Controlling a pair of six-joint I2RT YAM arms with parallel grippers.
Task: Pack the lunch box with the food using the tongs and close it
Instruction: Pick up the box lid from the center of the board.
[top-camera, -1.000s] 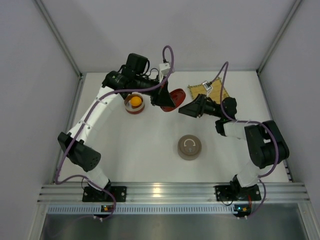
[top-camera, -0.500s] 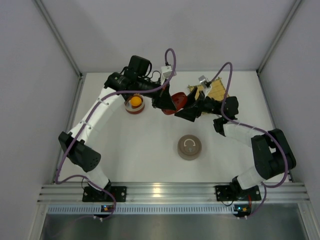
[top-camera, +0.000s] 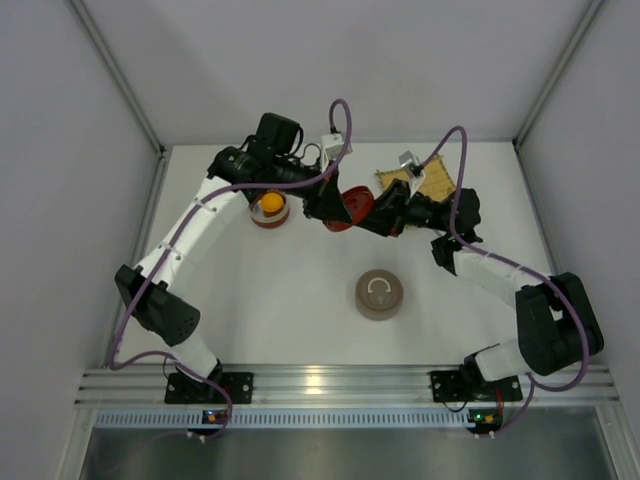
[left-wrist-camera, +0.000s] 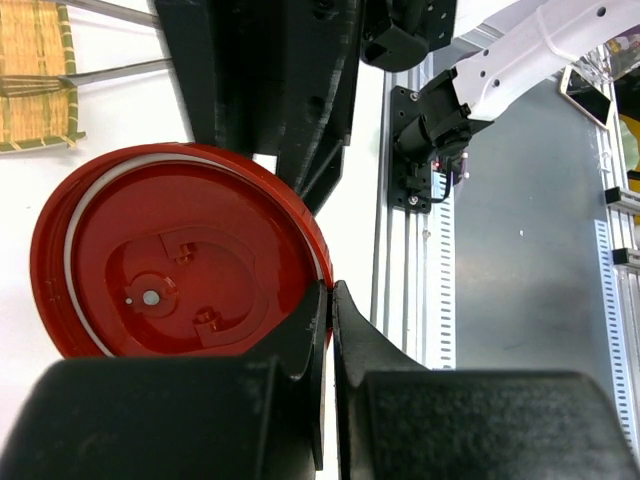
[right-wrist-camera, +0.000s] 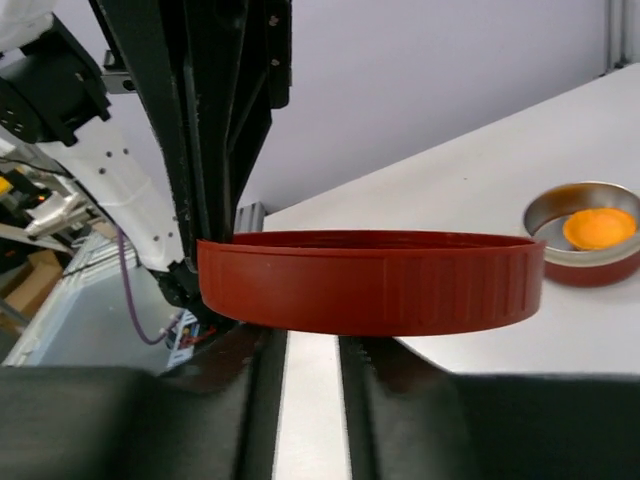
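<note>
The ball (top-camera: 268, 203) lay in an open tin (top-camera: 268, 221) toward the far left of the table (top-camera: 300, 300). The tongs (left-wrist-camera: 110, 70) lay across the mat (left-wrist-camera: 35, 75), with no gripper on them. Just right of the tin, the left gripper (left-wrist-camera: 328, 290) was clamped on the rim of the red lid (left-wrist-camera: 180, 265), holding it steeply tilted above the table. The right gripper (right-wrist-camera: 312, 342) was nosed up to the lid's edge close beside the left one, its fingers apart with a bare gap between them and nothing seen in it. This looked like a handover. The right jaws would need a sure bite on the rim, with the lid kept steady, before the left let go. The two red-brown lumps were nowhere visible. Whether the right fingers touched the lid was unclear. A brown disc (top-camera: 379, 294) lay nearer the arms' bases, too small to identify.
</note>
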